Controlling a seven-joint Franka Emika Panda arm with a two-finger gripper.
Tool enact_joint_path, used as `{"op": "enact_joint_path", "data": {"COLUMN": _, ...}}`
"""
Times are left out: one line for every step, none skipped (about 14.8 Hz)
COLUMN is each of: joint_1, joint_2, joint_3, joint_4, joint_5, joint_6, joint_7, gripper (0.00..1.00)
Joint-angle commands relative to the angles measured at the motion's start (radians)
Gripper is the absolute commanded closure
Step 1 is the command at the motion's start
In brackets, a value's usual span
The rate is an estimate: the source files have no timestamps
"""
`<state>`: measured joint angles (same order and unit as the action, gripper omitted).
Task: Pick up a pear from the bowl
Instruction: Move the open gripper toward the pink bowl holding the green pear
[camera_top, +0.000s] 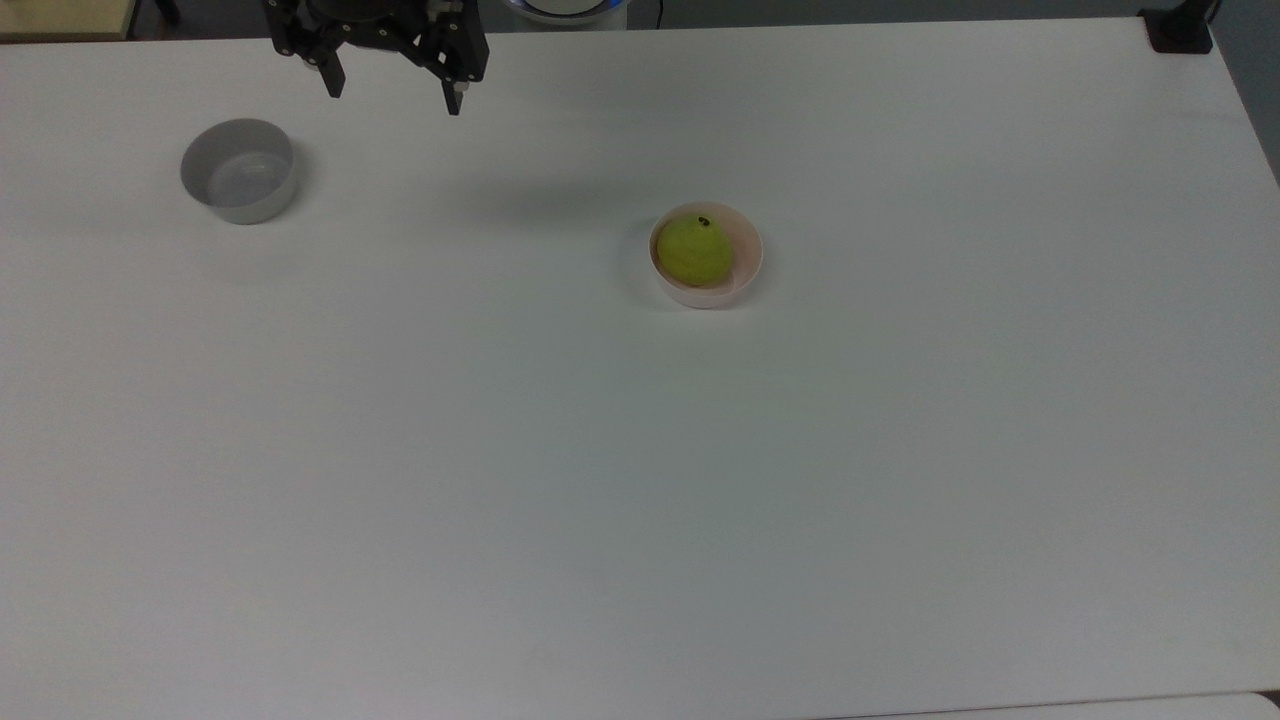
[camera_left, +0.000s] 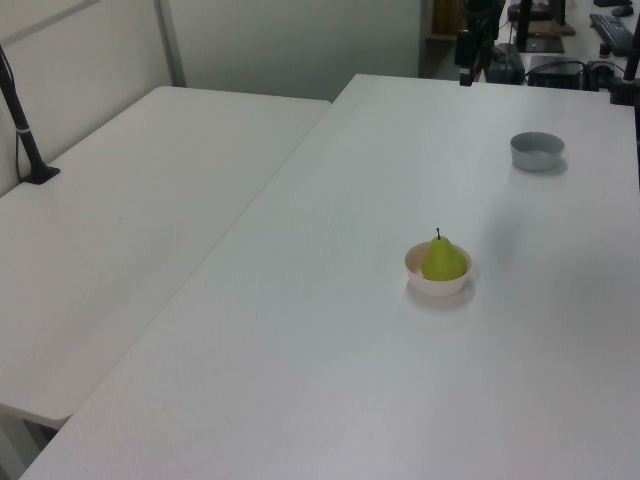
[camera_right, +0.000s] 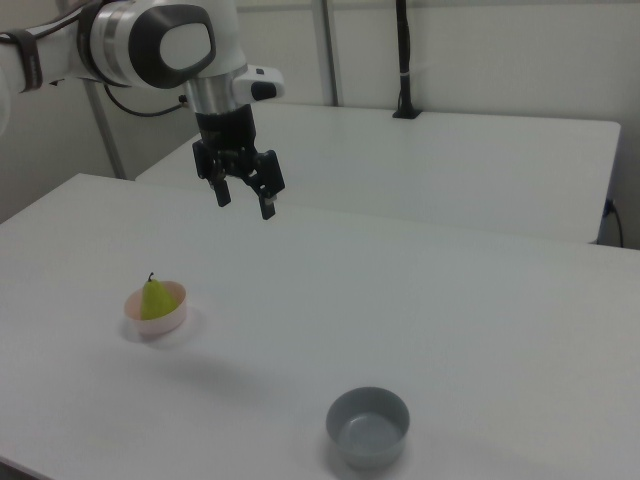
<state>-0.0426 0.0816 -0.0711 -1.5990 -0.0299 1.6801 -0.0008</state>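
A yellow-green pear (camera_top: 694, 250) with a short dark stem stands upright in the small pale pink bowl (camera_top: 750, 262) near the middle of the white table. The left view shows the pear (camera_left: 442, 260) in the bowl (camera_left: 436, 287), as does the right view, with pear (camera_right: 153, 299) and bowl (camera_right: 165, 322). My black gripper (camera_top: 395, 98) hangs open and empty high over the table's far edge, well to the top view's upper left of the pear. In the right view the gripper (camera_right: 245, 205) is above and behind the bowl. It also appears in the left view, gripper (camera_left: 467, 72).
An empty grey bowl (camera_top: 238, 170) sits at the top view's upper left, below and left of the gripper; it is also seen as the grey bowl (camera_right: 368, 427). A second white table (camera_left: 130, 200) adjoins on the left view's left. A black post (camera_left: 22, 125) stands on it.
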Motion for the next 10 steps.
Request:
{"op": "enact_joint_path", "data": {"joint_1": 0.123, "joint_2": -0.017, "joint_3": -0.054, "joint_4": 0.001, "joint_5": 0.008, "joint_6": -0.02, "joint_7": -0.062, "gripper": 0.0}}
{"op": "enact_joint_path", "data": {"joint_1": 0.215, "joint_2": -0.016, "joint_3": -0.103, "joint_4": 0.001, "joint_5": 0.016, "joint_6": -0.02, "joint_7": -0.074, "gripper": 0.0}}
{"op": "enact_joint_path", "data": {"joint_1": 0.29, "joint_2": -0.014, "joint_3": -0.134, "joint_4": -0.001, "joint_5": 0.018, "joint_6": -0.017, "joint_7": -0.074, "gripper": 0.0}}
{"op": "enact_joint_path", "data": {"joint_1": 0.323, "joint_2": -0.011, "joint_3": -0.14, "joint_4": 0.001, "joint_5": 0.021, "joint_6": -0.016, "joint_7": -0.074, "gripper": 0.0}}
{"op": "enact_joint_path", "data": {"joint_1": 0.352, "joint_2": -0.009, "joint_3": -0.141, "joint_4": 0.001, "joint_5": 0.028, "joint_6": -0.014, "joint_7": -0.076, "gripper": 0.0}}
{"op": "enact_joint_path", "data": {"joint_1": 0.392, "joint_2": -0.011, "joint_3": -0.141, "joint_4": 0.001, "joint_5": 0.053, "joint_6": -0.014, "joint_7": -0.077, "gripper": 0.0}}
{"op": "enact_joint_path", "data": {"joint_1": 0.412, "joint_2": -0.011, "joint_3": -0.142, "joint_4": 0.001, "joint_5": 0.068, "joint_6": -0.014, "joint_7": -0.08, "gripper": 0.0}}
{"op": "enact_joint_path", "data": {"joint_1": 0.447, "joint_2": -0.009, "joint_3": -0.142, "joint_4": 0.001, "joint_5": 0.085, "joint_6": -0.014, "joint_7": -0.099, "gripper": 0.0}}
{"op": "enact_joint_path", "data": {"joint_1": 0.464, "joint_2": -0.005, "joint_3": -0.142, "joint_4": 0.001, "joint_5": 0.09, "joint_6": -0.014, "joint_7": -0.1, "gripper": 0.0}}
{"op": "enact_joint_path", "data": {"joint_1": 0.475, "joint_2": -0.003, "joint_3": -0.141, "joint_4": 0.001, "joint_5": 0.091, "joint_6": -0.014, "joint_7": -0.102, "gripper": 0.0}}
